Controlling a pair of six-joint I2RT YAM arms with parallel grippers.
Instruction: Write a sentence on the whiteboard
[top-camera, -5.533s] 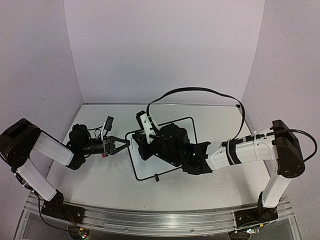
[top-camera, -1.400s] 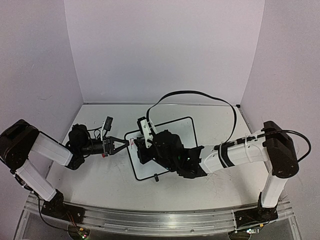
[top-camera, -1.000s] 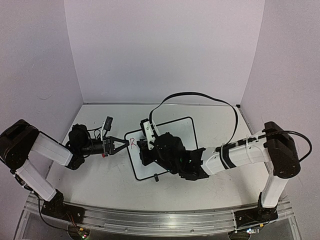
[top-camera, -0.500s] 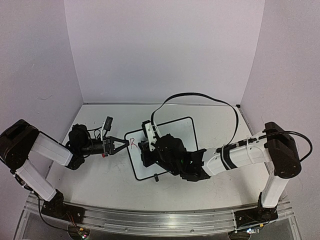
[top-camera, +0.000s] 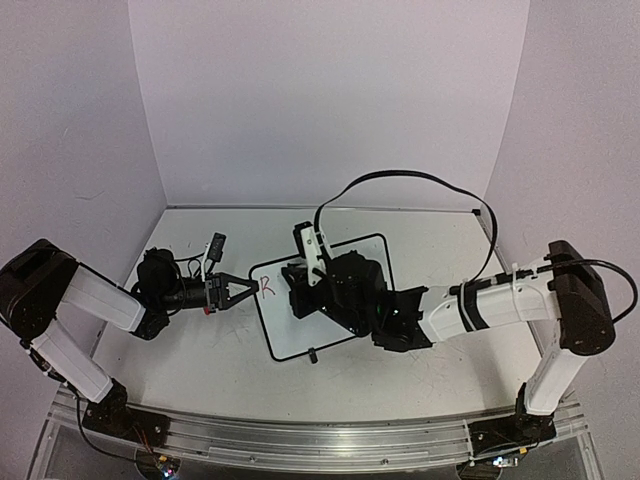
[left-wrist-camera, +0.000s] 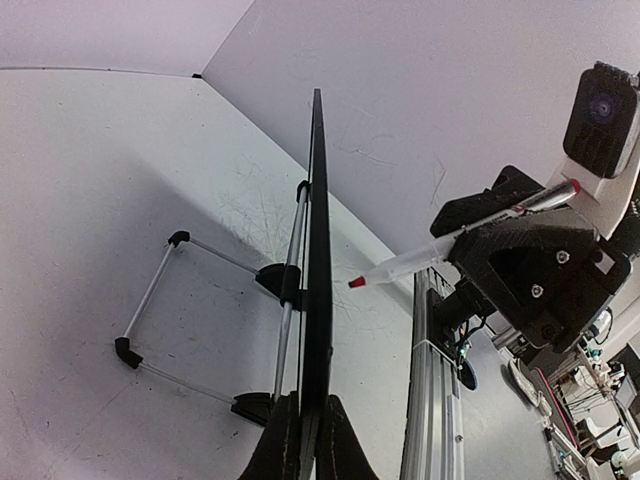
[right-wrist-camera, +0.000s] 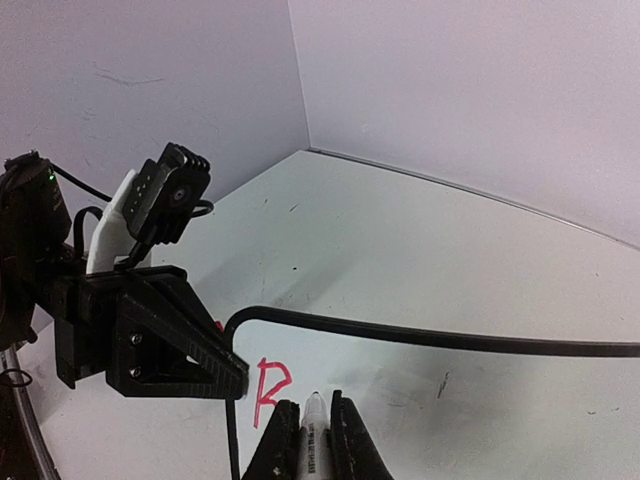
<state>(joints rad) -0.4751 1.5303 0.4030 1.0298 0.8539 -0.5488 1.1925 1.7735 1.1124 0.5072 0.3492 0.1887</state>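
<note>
Whiteboard (top-camera: 290, 335) propped aslant on a wire stand (left-wrist-camera: 160, 300) at mid-desk (top-camera: 200, 365), seen edge-on from the left wrist. Left pincer (top-camera: 250, 288) pinching the board's left rim, with fingers (left-wrist-camera: 285, 445) on either side of the black frame. Right pincer (right-wrist-camera: 312, 410) pinching a red-tipped marker (left-wrist-camera: 440, 245) — tip just off the board face, beside the writing. Of the sentence (top-camera: 266, 286) only a red "R" shows, at the board's far left corner, close to the left pincer's tips.
</note>
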